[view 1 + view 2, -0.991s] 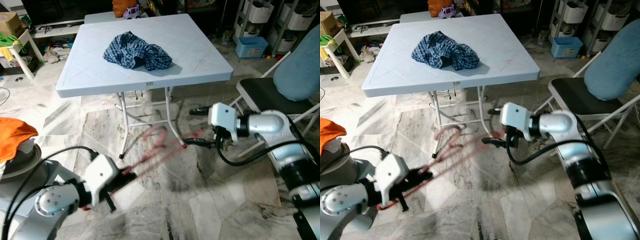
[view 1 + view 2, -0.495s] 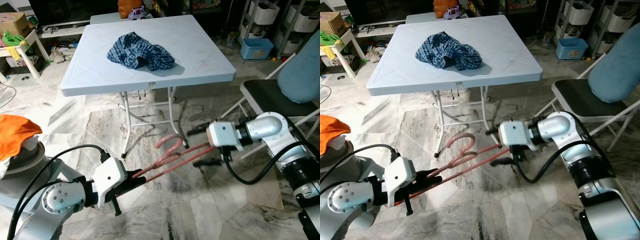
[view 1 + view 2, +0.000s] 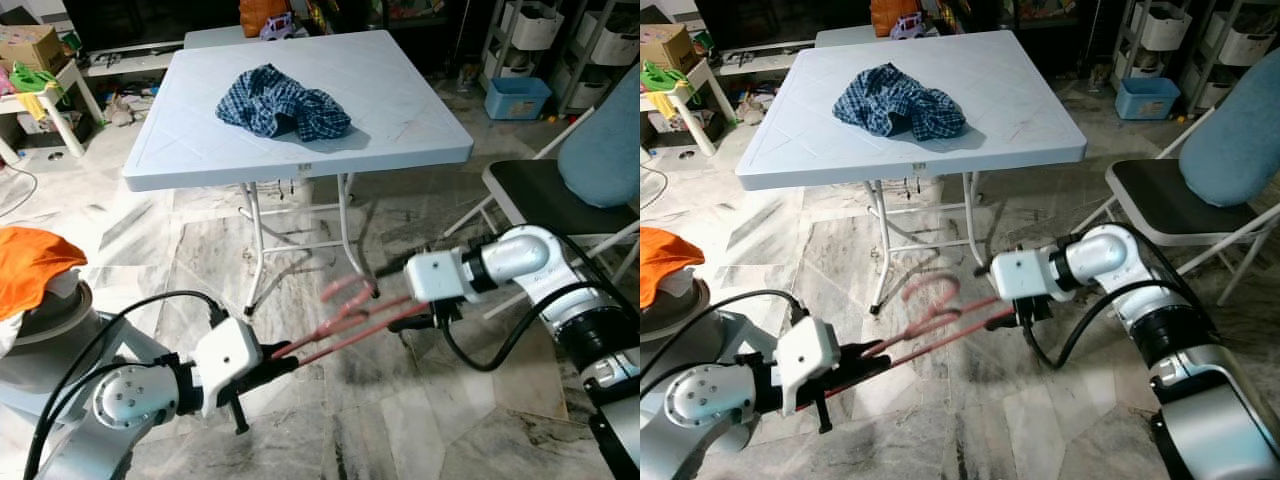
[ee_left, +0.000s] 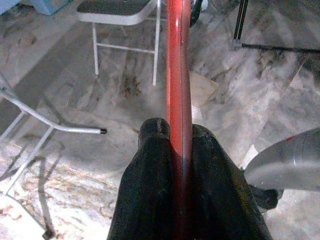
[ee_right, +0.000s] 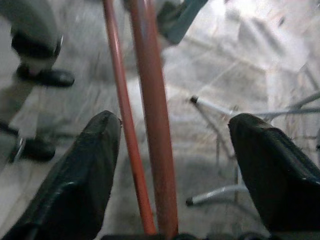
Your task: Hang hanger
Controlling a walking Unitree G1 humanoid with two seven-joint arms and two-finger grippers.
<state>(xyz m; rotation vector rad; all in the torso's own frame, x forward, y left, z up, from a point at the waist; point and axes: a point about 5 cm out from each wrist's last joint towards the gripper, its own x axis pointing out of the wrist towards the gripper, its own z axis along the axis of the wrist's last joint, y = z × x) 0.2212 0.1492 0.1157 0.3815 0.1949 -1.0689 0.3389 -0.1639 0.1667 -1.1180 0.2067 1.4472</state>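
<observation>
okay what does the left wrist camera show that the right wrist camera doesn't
Left wrist view: the left pincer has both black fingers pressed against the red hanger, clamping it, and a folding chair stands beyond on the floor.

Right wrist view: the right pincer is open, its fingers spread wide with the hanger's bars running between them, touching neither.

Both show the hanger and the marble floor.

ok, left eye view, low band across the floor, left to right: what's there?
orange cloth → left gripper → red hanger → right gripper → folding chair
</observation>
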